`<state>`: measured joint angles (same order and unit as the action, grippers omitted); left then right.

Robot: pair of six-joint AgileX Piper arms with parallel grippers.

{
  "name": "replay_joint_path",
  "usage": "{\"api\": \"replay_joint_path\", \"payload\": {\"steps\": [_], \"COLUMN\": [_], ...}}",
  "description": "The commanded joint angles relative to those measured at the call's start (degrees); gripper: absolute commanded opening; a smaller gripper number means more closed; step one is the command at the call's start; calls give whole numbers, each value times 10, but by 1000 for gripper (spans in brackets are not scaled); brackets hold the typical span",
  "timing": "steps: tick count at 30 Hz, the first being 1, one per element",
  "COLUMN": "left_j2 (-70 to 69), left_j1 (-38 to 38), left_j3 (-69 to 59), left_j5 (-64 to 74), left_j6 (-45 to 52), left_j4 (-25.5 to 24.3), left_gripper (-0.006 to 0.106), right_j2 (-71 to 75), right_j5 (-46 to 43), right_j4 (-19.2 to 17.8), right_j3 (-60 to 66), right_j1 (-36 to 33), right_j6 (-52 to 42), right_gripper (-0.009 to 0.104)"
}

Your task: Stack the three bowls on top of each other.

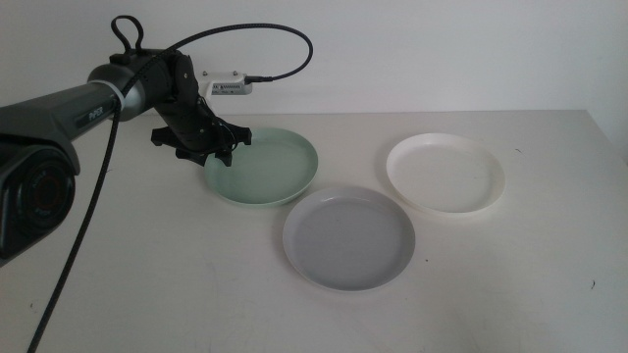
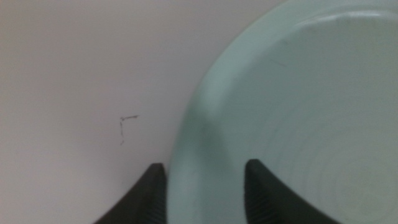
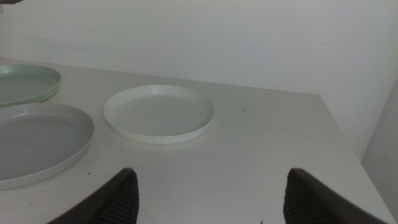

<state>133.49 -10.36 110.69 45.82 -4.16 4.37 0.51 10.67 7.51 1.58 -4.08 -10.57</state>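
The pale mint green bowl (image 1: 265, 169) is at the middle left of the table, and it lies flat. My left gripper (image 1: 209, 152) is at its left rim. In the left wrist view the gripper (image 2: 202, 171) has one jaw outside and one inside the rim of the mint bowl (image 2: 298, 106), closing on it. The grey bowl (image 1: 349, 236) lies flat in front, close to the mint bowl's right edge. The white bowl (image 1: 445, 175) lies flat to the right. My right gripper (image 3: 208, 180) is open and empty, out of the middle view, facing the white bowl (image 3: 159, 113) and the grey bowl (image 3: 37, 143).
A small white box with a black cable (image 1: 228, 86) sits on the left arm's wrist. The table's right edge (image 1: 610, 137) runs past the white bowl. A small pencil mark (image 2: 124, 127) is on the table beside the mint bowl.
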Motion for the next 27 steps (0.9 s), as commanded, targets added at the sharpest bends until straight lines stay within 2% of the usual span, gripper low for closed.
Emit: {"api": "replay_joint_path", "payload": {"steps": [1,9,15,27], "left_j2": [-37,-28,-41,-137], "left_j1": [1,1,4,14], "left_j3": [19,17,18,17], "left_j5": [-14,-10,-1,32], "left_j6": [-10,-14,-14,-5], "left_j4": [9,5,-3,-2], "left_gripper": [38,25,0,0], "right_j2": [16,16,16,16], "right_j5": [-43,-43,-43,-43], "right_j4": [-6,-6,-6,-6], "right_j3": [-3,-3,-3,-3], "right_j1": [4,4,4,4], "right_j6": [-5,-5,-5,-5], "right_gripper": [59,59,59,59]}}
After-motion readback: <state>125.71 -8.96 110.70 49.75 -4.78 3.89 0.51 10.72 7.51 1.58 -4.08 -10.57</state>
